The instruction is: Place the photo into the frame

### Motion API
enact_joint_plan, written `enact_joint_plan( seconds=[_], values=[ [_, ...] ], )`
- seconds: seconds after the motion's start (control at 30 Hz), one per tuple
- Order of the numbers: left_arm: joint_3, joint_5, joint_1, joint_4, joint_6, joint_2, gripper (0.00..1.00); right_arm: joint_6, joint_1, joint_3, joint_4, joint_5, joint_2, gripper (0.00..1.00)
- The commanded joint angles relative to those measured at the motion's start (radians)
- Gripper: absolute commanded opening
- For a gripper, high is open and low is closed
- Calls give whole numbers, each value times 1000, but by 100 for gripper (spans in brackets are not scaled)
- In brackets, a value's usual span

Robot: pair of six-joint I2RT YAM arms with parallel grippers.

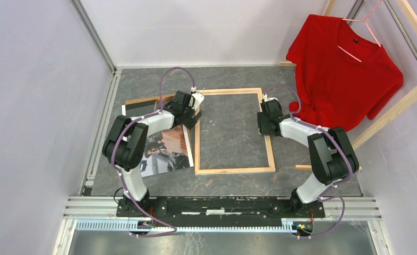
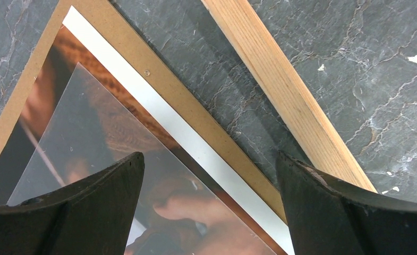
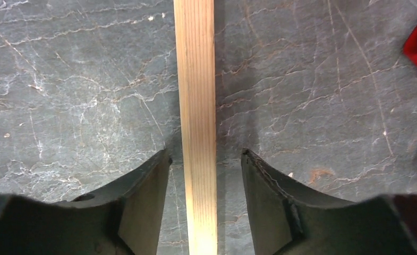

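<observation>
Thin-railed rectangular light-wood picture frame (image 1: 235, 170) lies back-up, nothing held yet.
Reverse faces up, prob. so the print can drop in from behind. The right gripper (image 3: 206, 159) straddles the frame's right rail, jaws part-open w/ gaps each side, gripping nothing. The left gripper (image 2: 209, 164) hangs wide open and empty just outside the frame's left rail, over the dark-and-orange paper photo (image 1: 166, 151), which lies on a brown hardboard sheet (image 2: 116, 37) under a clear sheet (image 2: 89, 122).

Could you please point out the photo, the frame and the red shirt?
the photo (image 1: 166, 151): top external view, printed face.
the frame (image 1: 232, 170): top external view, near rail.
the red shirt (image 1: 344, 79): top external view, chest.
</observation>
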Motion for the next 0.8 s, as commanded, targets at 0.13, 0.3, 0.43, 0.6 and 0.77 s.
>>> enact_joint_plan(
  seconds=[0.13, 0.3, 0.43, 0.6, 0.77],
  values=[
    [-4, 26, -6, -8, -11, -6, 99, -20, -1, 25, 29, 37, 9, 65],
    [19, 38, -15, -16, -28, 2, 99, -3, -3, 65, -14, 33, -57, 66],
    [59, 41, -34, -23, -42, 25, 99, 3, 0, 49, 11, -78, -150, 77],
    [139, 87, -38, -71, -71, 46, 99, 47, 36, -3, 90, -179, -242, 95],
    [226, 124, 17, -183, -57, -24, 100, 68, 214, 95, 106, -178, -193, 98]
  ],
)
